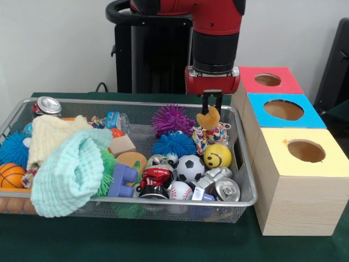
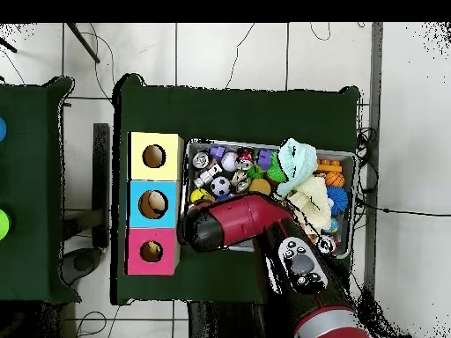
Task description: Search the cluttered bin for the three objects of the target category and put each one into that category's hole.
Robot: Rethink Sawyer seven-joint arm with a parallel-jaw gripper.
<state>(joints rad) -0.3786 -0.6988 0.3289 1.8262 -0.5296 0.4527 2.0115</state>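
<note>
The wire mesh bin (image 1: 242, 180) sits on the green worktop (image 1: 163, 240), and everything else is placed from it. Beside the bin's end stand three wooden boxes in a row, each with a round hole in its top: the yellow-topped box (image 1: 305, 150), the blue-topped box (image 1: 283, 110) and the pink-topped box (image 1: 269, 80).

The gripper (image 1: 212, 105) hangs over the bin's corner nearest the pink-topped box. Its black fingers (image 1: 205, 101) point down and meet the top of a small orange plush toy (image 1: 208, 117) by a patterned bundle; whether they are clamped on the toy cannot be told.

Inside the bin lie several balls: a yellow smiley ball (image 1: 217, 155), a soccer ball (image 1: 190, 167), a baseball (image 1: 180, 190) and a basketball (image 1: 11, 174) at the opposite end. Two spiky balls, purple (image 1: 172, 119) and blue (image 1: 173, 144), lie near the plush toy. A mint cloth (image 1: 68, 174) and a cream cloth (image 1: 49, 136) cover much of the far half. A silver can (image 1: 226, 189) rests in the corner by the yellow-topped box.
</note>
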